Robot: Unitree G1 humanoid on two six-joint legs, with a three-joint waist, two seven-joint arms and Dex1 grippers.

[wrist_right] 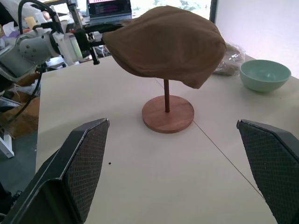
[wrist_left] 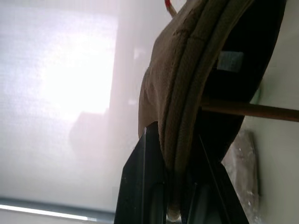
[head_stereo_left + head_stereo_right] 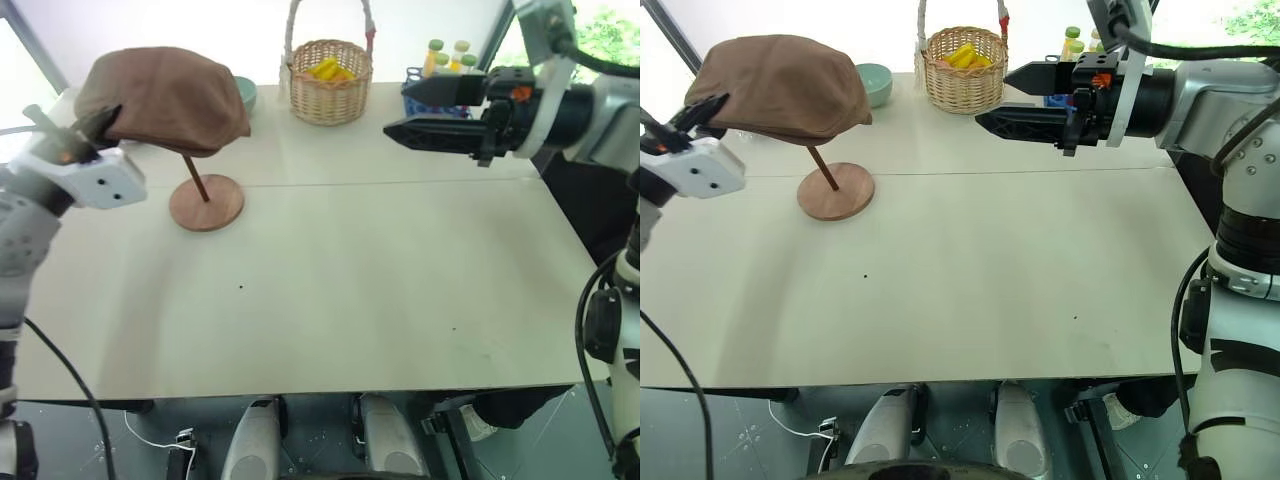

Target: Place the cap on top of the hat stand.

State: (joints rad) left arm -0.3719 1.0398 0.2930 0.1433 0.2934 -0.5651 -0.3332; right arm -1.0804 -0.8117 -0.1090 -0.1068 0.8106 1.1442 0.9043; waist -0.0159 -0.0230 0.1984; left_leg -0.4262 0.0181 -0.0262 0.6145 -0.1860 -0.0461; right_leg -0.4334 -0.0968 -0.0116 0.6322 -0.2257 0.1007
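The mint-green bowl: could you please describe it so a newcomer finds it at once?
On the pale table, look toward the far edge, between the cap and the wicker basket. The bowl sits there, smooth, glossy and mint green, unlike its woven or fabric neighbours.

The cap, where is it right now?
The cap sits on top of the hat stand at the table's far left, with the left gripper shut on its edge, left of the wicker basket.

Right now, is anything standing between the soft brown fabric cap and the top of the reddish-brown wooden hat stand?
Nothing visible. The brown fabric cap already sits over the wooden hat stand, whose top is hidden beneath it. The left gripper is shut on its brim.
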